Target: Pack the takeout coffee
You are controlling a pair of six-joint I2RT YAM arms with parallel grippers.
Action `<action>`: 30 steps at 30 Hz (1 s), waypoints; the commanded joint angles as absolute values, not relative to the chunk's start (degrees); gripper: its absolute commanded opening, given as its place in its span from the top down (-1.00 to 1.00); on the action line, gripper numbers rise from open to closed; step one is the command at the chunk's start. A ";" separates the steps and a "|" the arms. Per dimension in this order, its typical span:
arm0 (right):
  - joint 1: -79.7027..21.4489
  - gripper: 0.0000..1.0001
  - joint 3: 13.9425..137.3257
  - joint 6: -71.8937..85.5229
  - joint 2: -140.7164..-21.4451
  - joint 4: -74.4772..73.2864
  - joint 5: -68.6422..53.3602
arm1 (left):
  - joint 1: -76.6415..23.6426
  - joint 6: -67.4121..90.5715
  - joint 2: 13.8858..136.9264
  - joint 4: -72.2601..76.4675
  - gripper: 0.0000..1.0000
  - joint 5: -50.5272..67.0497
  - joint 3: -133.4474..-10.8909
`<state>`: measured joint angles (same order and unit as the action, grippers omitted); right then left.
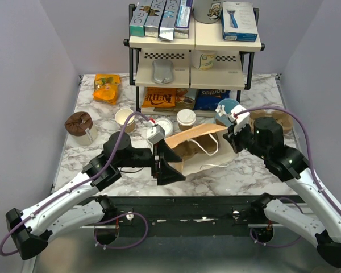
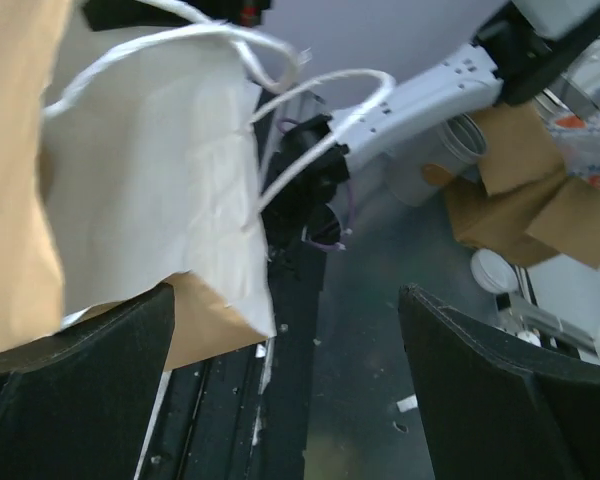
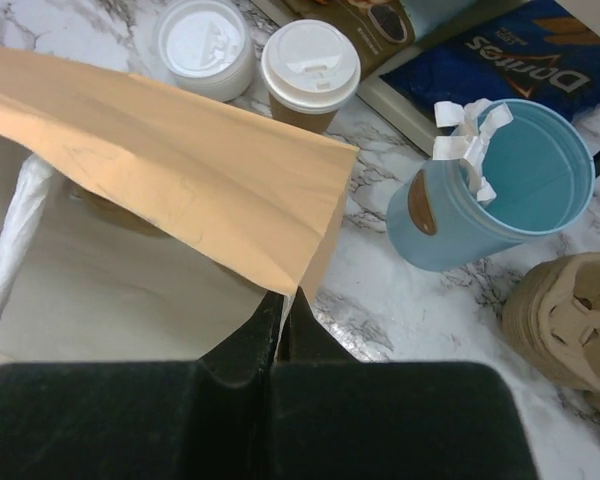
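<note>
The takeout coffee (image 1: 186,118) (image 3: 310,68), a tan cup with a white lid, stands on the marble table behind the brown paper bag (image 1: 199,145) (image 3: 180,160). The bag stands with its mouth open and its white handles showing. My right gripper (image 1: 234,136) (image 3: 288,300) is shut on the right edge of the bag's rim. At the bag's left front corner, my left gripper (image 1: 173,162) (image 2: 285,340) is open. The bag (image 2: 160,180) hangs beside its left finger (image 2: 80,380), and the jaws stand wide apart.
A light-blue cup (image 1: 227,108) (image 3: 500,185) stands right of the coffee. A white-lidded tub (image 3: 204,45) and a lidless tan cup (image 1: 125,118) stand left of it. A shelf rack (image 1: 193,51) stands behind. A cardboard carrier (image 3: 570,310) lies far right, an orange snack bag (image 1: 107,88) far left.
</note>
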<state>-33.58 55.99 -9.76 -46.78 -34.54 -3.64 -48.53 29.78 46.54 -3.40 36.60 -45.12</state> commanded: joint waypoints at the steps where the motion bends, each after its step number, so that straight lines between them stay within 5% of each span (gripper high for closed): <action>1: -33.84 0.99 55.28 -12.57 -46.05 -29.62 1.30 | -49.39 30.14 43.77 8.60 -0.98 49.73 -42.98; 12: -33.84 0.99 55.02 -14.07 -42.19 -30.15 0.35 | -49.66 30.24 38.85 9.41 -0.98 47.64 -41.04; 22: -33.75 0.99 71.25 14.99 -52.09 -49.97 -3.42 | -49.66 29.79 39.99 4.75 -0.98 39.47 -42.45; 30: -33.40 0.99 76.02 23.46 -55.89 -56.95 -3.43 | -49.66 30.67 40.52 2.46 -0.98 36.13 -44.47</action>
<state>-33.58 73.30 15.70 -55.02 -50.30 -4.36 -49.52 30.85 40.93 3.79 39.46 -41.80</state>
